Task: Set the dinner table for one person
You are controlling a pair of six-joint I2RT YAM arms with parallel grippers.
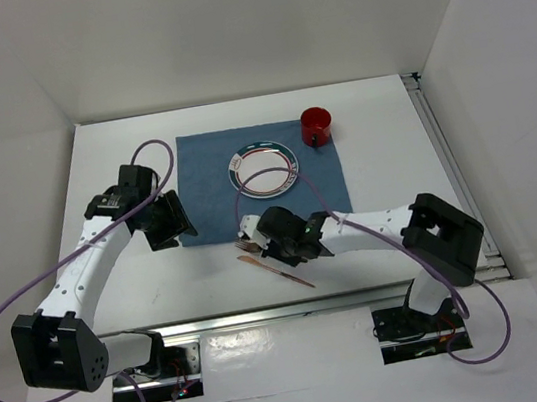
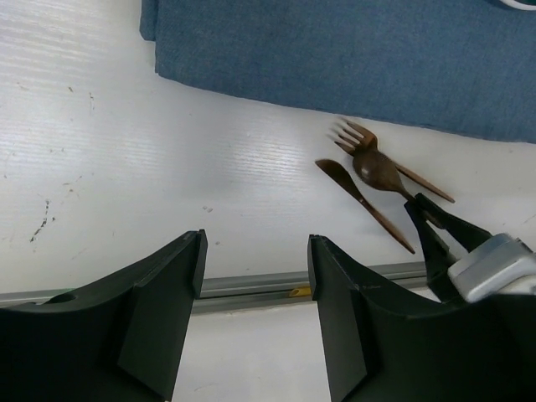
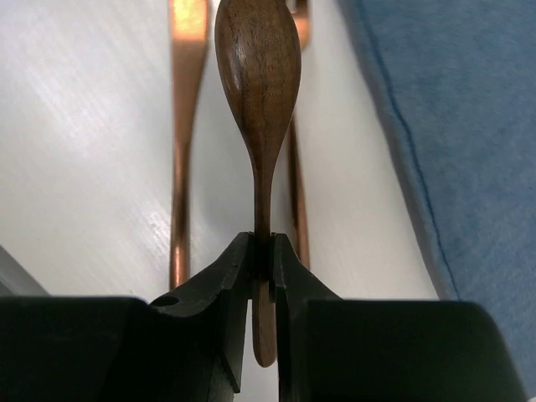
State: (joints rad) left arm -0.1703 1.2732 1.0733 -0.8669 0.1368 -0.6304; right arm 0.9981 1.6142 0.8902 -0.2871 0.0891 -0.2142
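- Right hand (image 3: pixel 262 251): jaws drawn almost together, clamped on the thin stem of the spoon (image 3: pixel 258 59) near its tail end. The bowl points out at 12 o'clock from the jaws.
- Left hand (image 2: pixel 255 251): jaws set well apart, nothing held, hovering over bare tabletop (image 2: pixel 126 151).
- Handling: the spoon is judged light, stiff and smooth-surfaced wood, not fragile. Pinched this far back, the slim stem could pivot or slide. A hold nearer mid-stem is judged steadier.
- Position: the spoon is found over the tabletop, just off the near edge of the placemat (image 1: pixel 213 169), at 6 o'clock of the plate (image 1: pixel 242 156). Whether it is lifted clear cannot be told.
- The knife (image 3: pixel 180 167) lies at 9 o'clock of the spoon, and the fork (image 3: pixel 298 193) at 3 o'clock, partly hidden behind it.
- From the left hand, the cutlery is seen at 2 o'clock, well apart.
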